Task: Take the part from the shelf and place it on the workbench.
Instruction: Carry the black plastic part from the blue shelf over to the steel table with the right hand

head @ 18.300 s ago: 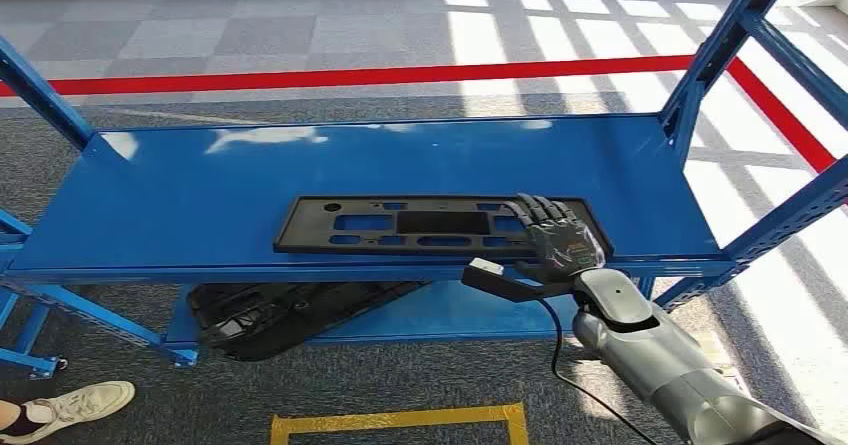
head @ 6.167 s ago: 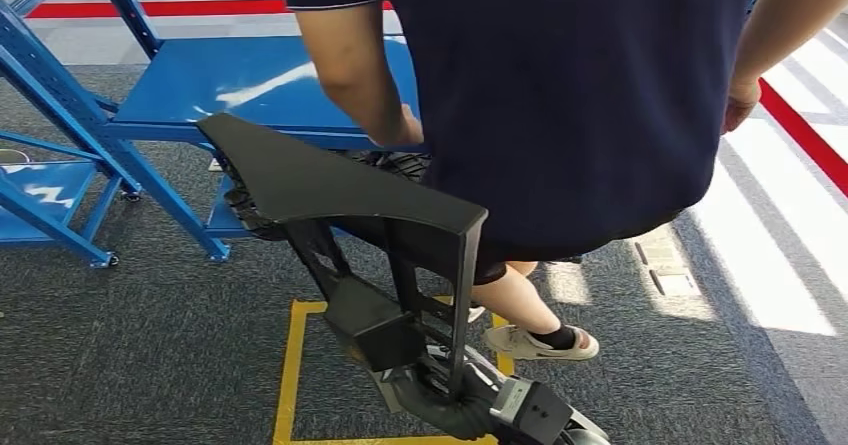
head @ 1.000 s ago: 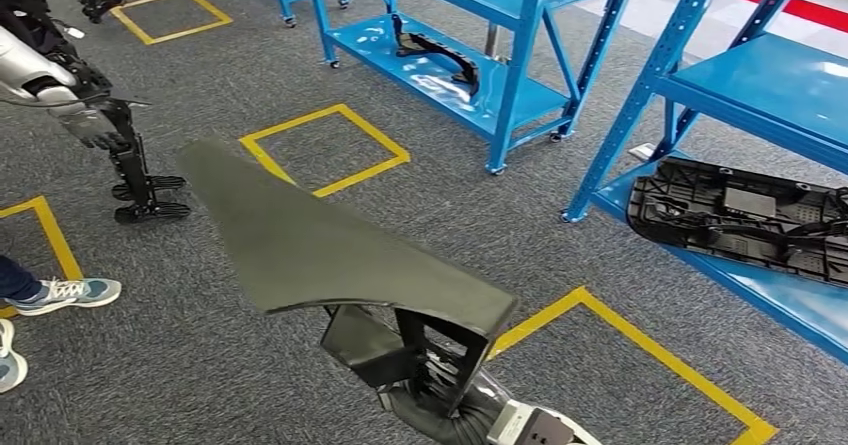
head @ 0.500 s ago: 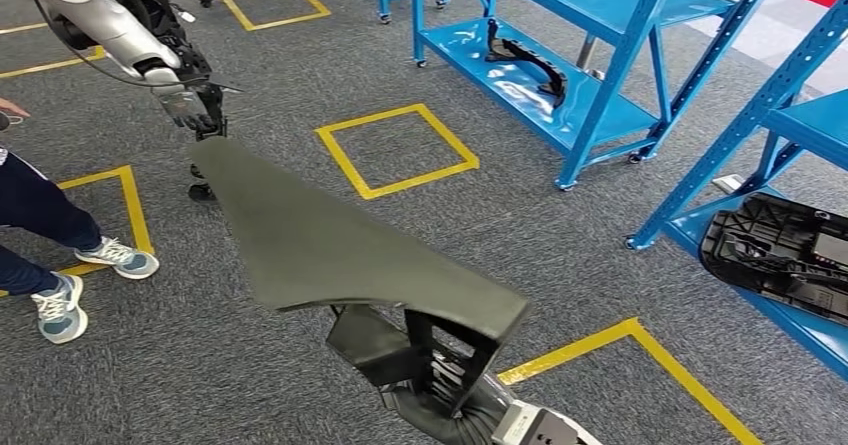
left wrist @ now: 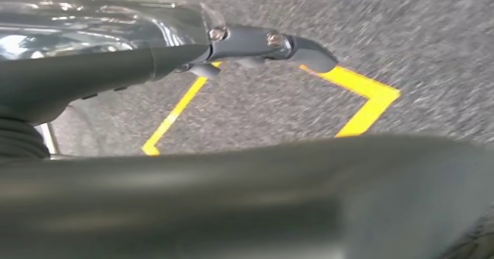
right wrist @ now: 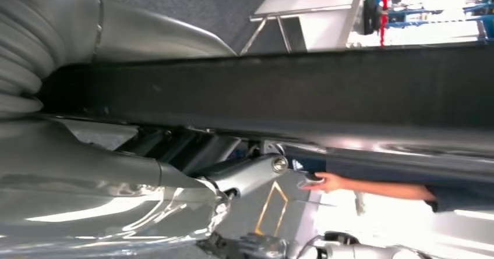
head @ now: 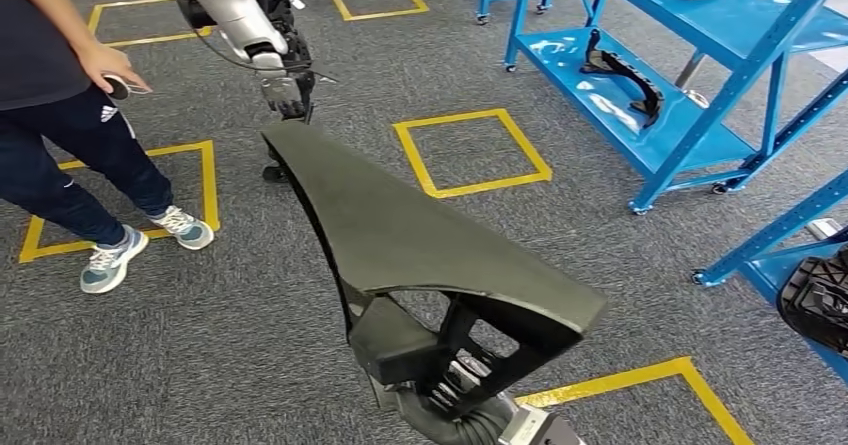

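Head view, left to right. At 9 to 10 o'clock: person point(head: 60, 115) in dark clothes and pale sneakers, small dark object in the hand, standing on grey carpet point(head: 200, 345) beside a yellow floor square point(head: 120, 200). At 11 o'clock: second humanoid robot point(head: 240, 20), silver arm hanging, its hand just above the far tip of the carried piece. Centre, from 11 o'clock down to 6 o'clock: black part point(head: 400, 235), long and wing-shaped, smooth face upward, ribbed underside visible at the near end, held aloft over the carpet, well apart from the shelves. At 6 o'clock: right hand point(head: 445, 395), gripping the part's ribbed near end from below; in the right wrist view, thick thumb of the right hand point(right wrist: 244, 174) pressed under the dark edge of the part point(right wrist: 291, 90). At 12 o'clock: another yellow square point(head: 470, 150). At 1 to 3 o'clock: blue shelves point(head: 690, 85), a curved black piece point(head: 620, 70) on the lower deck. Left wrist view: left hand point(left wrist: 175, 55) over carpet with yellow tape; spread or closed, cannot tell.
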Robot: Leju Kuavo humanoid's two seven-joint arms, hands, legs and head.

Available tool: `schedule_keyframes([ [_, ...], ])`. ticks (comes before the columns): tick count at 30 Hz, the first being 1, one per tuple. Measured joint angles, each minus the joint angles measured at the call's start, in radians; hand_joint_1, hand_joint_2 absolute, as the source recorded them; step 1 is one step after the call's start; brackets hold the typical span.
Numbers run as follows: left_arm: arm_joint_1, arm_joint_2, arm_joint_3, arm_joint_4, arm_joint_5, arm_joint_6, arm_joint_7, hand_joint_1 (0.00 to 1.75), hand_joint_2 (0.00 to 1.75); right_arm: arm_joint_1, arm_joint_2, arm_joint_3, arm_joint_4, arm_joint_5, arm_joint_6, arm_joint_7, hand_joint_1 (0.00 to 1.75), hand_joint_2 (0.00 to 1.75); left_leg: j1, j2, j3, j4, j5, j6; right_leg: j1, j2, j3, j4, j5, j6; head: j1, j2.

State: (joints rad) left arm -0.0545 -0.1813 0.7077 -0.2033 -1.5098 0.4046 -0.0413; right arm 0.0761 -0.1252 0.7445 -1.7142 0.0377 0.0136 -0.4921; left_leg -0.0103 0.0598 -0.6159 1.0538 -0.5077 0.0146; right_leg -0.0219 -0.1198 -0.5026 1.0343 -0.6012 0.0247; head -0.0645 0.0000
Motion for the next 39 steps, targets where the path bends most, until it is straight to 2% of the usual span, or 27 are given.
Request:
schedule_keyframes([
  [1, 0.002, 0.000, -0.004, 0.000, -0.001, -0.002, -0.001, 0.00, 1.75, 0.003, -0.001, 0.000, -0.001, -0.001, -0.002, 0.000, 1.75, 1.75, 0.002, -0.010, 0.004, -0.005, 0.001, 0.006, -0.002, 0.013, 0.003, 0.005, -0.008, 0.004, 0.000, 0.000],
  [3, 0.000, 0.000, -0.013, 0.000, -0.002, -0.009, 0.001, 0.00, 1.75, 0.011, -0.004, -0.002, -0.004, -0.004, -0.009, 0.000, 1.75, 1.75, 0.007, -0.031, 0.012, -0.013, 0.002, 0.019, -0.005, 0.066, -0.023, 0.070, -0.050, 0.007, 0.001, 0.000],
  [4, -0.002, -0.001, -0.018, 0.000, -0.002, -0.013, 0.003, 0.00, 1.75, 0.018, -0.007, -0.003, -0.005, -0.007, -0.012, 0.000, 1.75, 1.75, 0.006, -0.043, 0.013, -0.014, 0.001, 0.023, -0.004, 0.094, -0.055, 0.134, -0.080, 0.005, 0.001, 0.000],
  [6, -0.004, -0.002, -0.029, 0.000, -0.003, -0.022, 0.007, 0.00, 1.75, 0.033, -0.012, -0.004, -0.005, -0.013, -0.019, 0.000, 1.75, 1.75, 0.004, -0.069, 0.017, -0.013, -0.002, 0.029, -0.001, 0.113, -0.129, 0.257, -0.117, 0.003, 0.002, 0.000],
  [7, -0.003, -0.002, -0.033, 0.000, -0.003, -0.024, 0.010, 0.00, 1.75, 0.039, -0.014, -0.004, -0.004, -0.016, -0.021, 0.000, 1.75, 1.75, 0.003, -0.083, 0.019, -0.013, -0.003, 0.030, 0.001, 0.115, -0.148, 0.278, -0.107, 0.002, 0.002, 0.000],
  [8, -0.002, -0.002, -0.037, 0.000, -0.003, -0.026, 0.013, 0.00, 1.75, 0.043, -0.016, -0.004, -0.004, -0.018, -0.023, 0.000, 1.75, 1.75, 0.003, -0.098, 0.023, -0.013, -0.005, 0.030, 0.001, 0.118, -0.150, 0.261, -0.078, 0.002, 0.002, 0.000],
  [9, -0.001, -0.002, -0.039, 0.000, -0.003, -0.025, 0.015, 0.00, 1.75, 0.044, -0.016, -0.004, -0.004, -0.020, -0.025, 0.000, 1.75, 1.75, 0.003, -0.112, 0.028, -0.012, -0.008, 0.028, 0.001, 0.125, -0.135, 0.209, -0.034, 0.001, 0.002, 0.000],
  [11, -0.001, -0.002, -0.041, 0.000, -0.001, -0.021, 0.019, 0.00, 1.75, 0.043, -0.017, -0.004, -0.003, -0.025, -0.025, 0.000, 1.75, 1.75, 0.004, -0.139, 0.032, -0.008, -0.013, 0.022, -0.002, 0.167, -0.093, 0.085, 0.036, -0.002, 0.002, 0.000],
  [13, -0.002, -0.001, -0.039, 0.000, 0.002, -0.014, 0.022, 0.00, 1.75, 0.040, -0.018, -0.004, -0.001, -0.032, -0.021, 0.000, 1.75, 1.75, 0.006, -0.161, 0.027, -0.004, -0.016, 0.013, -0.002, 0.198, -0.074, 0.028, 0.053, -0.006, 0.001, 0.000],
  [15, 0.000, 0.001, -0.033, 0.000, 0.004, -0.008, 0.023, 0.00, 1.75, 0.031, -0.017, -0.004, 0.001, -0.038, -0.013, 0.000, 1.75, 1.75, 0.009, -0.179, 0.022, -0.004, -0.015, 0.004, 0.000, 0.185, -0.071, 0.022, 0.052, -0.013, 0.001, 0.000],
  [16, 0.002, 0.003, -0.029, 0.000, 0.006, -0.006, 0.022, 0.00, 1.75, 0.024, -0.016, -0.005, 0.002, -0.039, -0.008, 0.000, 1.75, 1.75, 0.009, -0.172, 0.021, 0.000, -0.019, 0.000, 0.000, 0.175, -0.068, 0.020, 0.052, -0.018, 0.001, 0.000],
  [17, 0.003, 0.004, -0.025, 0.000, 0.006, -0.004, 0.021, 0.00, 1.75, 0.018, -0.014, -0.005, 0.003, -0.039, -0.006, 0.000, 1.75, 1.75, 0.008, -0.154, 0.014, 0.016, -0.029, -0.006, -0.002, 0.162, -0.065, 0.018, 0.052, -0.024, 0.001, 0.000],
  [19, 0.000, 0.005, -0.021, 0.000, 0.006, -0.003, 0.021, 0.00, 1.75, 0.012, -0.011, -0.005, 0.005, -0.039, -0.002, 0.000, 1.75, 1.75, 0.008, -0.102, -0.028, 0.102, -0.074, -0.016, -0.002, 0.132, -0.058, 0.016, 0.047, -0.032, 0.000, 0.000],
  [21, -0.002, 0.005, -0.020, 0.000, 0.007, -0.003, 0.020, 0.00, 1.75, 0.011, -0.011, -0.005, 0.010, -0.041, 0.002, 0.000, 1.75, 1.75, 0.014, -0.078, -0.091, 0.221, -0.119, -0.024, 0.000, 0.101, -0.053, 0.016, 0.041, -0.036, 0.000, 0.000],
  [22, -0.001, 0.005, -0.019, 0.000, 0.007, -0.003, 0.020, 0.00, 1.75, 0.011, -0.011, -0.005, 0.013, -0.042, 0.004, -0.001, 1.75, 1.75, 0.016, -0.074, -0.108, 0.250, -0.120, -0.027, 0.000, 0.087, -0.050, 0.016, 0.037, -0.036, 0.000, 0.000],
  [23, 0.001, 0.005, -0.018, 0.000, 0.008, -0.002, 0.019, 0.00, 1.75, 0.011, -0.011, -0.005, 0.016, -0.043, 0.005, -0.001, 1.75, 1.75, 0.017, -0.071, -0.107, 0.243, -0.104, -0.027, 0.000, 0.074, -0.046, 0.016, 0.033, -0.034, 0.000, 0.000],
  [24, 0.003, 0.005, -0.018, 0.000, 0.008, -0.002, 0.019, 0.00, 1.75, 0.011, -0.011, -0.005, 0.017, -0.045, 0.005, -0.002, 1.75, 1.75, 0.018, -0.065, -0.085, 0.198, -0.072, -0.026, 0.000, 0.062, -0.040, 0.016, 0.029, -0.033, 0.000, 0.000],
  [26, 0.002, 0.005, -0.017, 0.000, 0.009, 0.001, 0.017, 0.00, 1.75, 0.011, -0.011, -0.006, 0.018, -0.049, 0.005, -0.005, 1.75, 1.75, 0.011, -0.026, -0.025, 0.074, -0.014, -0.018, 0.002, 0.040, -0.028, 0.016, 0.019, -0.027, 0.000, 0.000],
  [28, -0.001, 0.004, -0.016, 0.000, 0.011, 0.005, 0.017, 0.00, 1.75, 0.012, -0.010, -0.007, 0.018, -0.054, 0.003, -0.010, 1.75, 1.75, -0.001, 0.009, 0.002, 0.012, -0.002, -0.007, 0.005, 0.023, -0.022, 0.014, 0.012, -0.018, 0.001, 0.000],
  [30, -0.001, 0.004, -0.013, 0.000, 0.015, 0.007, 0.016, 0.00, 1.75, 0.013, -0.008, -0.007, 0.018, -0.055, -0.003, -0.012, 1.75, 1.75, -0.007, 0.003, 0.003, 0.005, -0.007, 0.002, 0.005, 0.006, -0.014, 0.008, 0.008, -0.008, 0.001, 0.000],
  [31, 0.001, 0.004, -0.011, 0.000, 0.018, 0.009, 0.016, 0.00, 1.75, 0.013, -0.007, -0.007, 0.018, -0.056, -0.008, -0.013, 1.75, 1.75, -0.006, -0.007, 0.006, 0.000, -0.006, 0.006, 0.002, 0.009, -0.009, 0.009, 0.002, -0.003, 0.001, 0.000],
  [33, 0.000, 0.004, -0.007, 0.000, 0.022, 0.013, 0.015, 0.00, 1.75, 0.014, -0.006, -0.007, 0.016, -0.056, -0.018, -0.013, 1.75, 1.75, -0.001, -0.027, 0.015, -0.010, -0.004, 0.018, 0.000, 0.051, -0.021, 0.052, -0.029, 0.002, 0.001, 0.000],
  [35, -0.004, 0.002, -0.004, 0.000, 0.022, 0.015, 0.014, 0.00, 1.75, 0.020, -0.007, -0.007, 0.015, -0.059, -0.027, -0.013, 1.75, 1.75, 0.002, -0.048, 0.020, -0.012, -0.005, 0.026, 0.000, 0.101, -0.082, 0.171, -0.084, 0.001, 0.002, 0.000],
  [36, -0.005, 0.001, -0.004, 0.000, 0.022, 0.015, 0.013, 0.00, 1.75, 0.025, -0.008, -0.007, 0.015, -0.061, -0.030, -0.013, 1.75, 1.75, 0.002, -0.061, 0.022, -0.012, -0.006, 0.029, 0.001, 0.110, -0.118, 0.233, -0.104, 0.001, 0.002, 0.000],
  [37, -0.006, 0.000, -0.003, 0.000, 0.022, 0.015, 0.012, 0.00, 1.75, 0.029, -0.009, -0.007, 0.015, -0.063, -0.033, -0.013, 1.75, 1.75, 0.002, -0.075, 0.025, -0.012, -0.007, 0.030, 0.001, 0.113, -0.146, 0.272, -0.106, 0.001, 0.002, 0.000],
  [38, -0.005, 0.000, -0.002, 0.000, 0.021, 0.015, 0.012, 0.00, 1.75, 0.032, -0.009, -0.008, 0.015, -0.064, -0.037, -0.013, 1.75, 1.75, 0.002, -0.089, 0.028, -0.012, -0.009, 0.030, 0.001, 0.115, -0.158, 0.275, -0.087, 0.002, 0.002, 0.000],
  [39, -0.004, 0.000, -0.001, 0.000, 0.021, 0.015, 0.013, 0.00, 1.75, 0.034, -0.010, -0.008, 0.015, -0.066, -0.040, -0.013, 1.75, 1.75, 0.003, -0.103, 0.032, -0.011, -0.011, 0.029, 0.001, 0.118, -0.150, 0.240, -0.050, 0.002, 0.002, 0.000],
])
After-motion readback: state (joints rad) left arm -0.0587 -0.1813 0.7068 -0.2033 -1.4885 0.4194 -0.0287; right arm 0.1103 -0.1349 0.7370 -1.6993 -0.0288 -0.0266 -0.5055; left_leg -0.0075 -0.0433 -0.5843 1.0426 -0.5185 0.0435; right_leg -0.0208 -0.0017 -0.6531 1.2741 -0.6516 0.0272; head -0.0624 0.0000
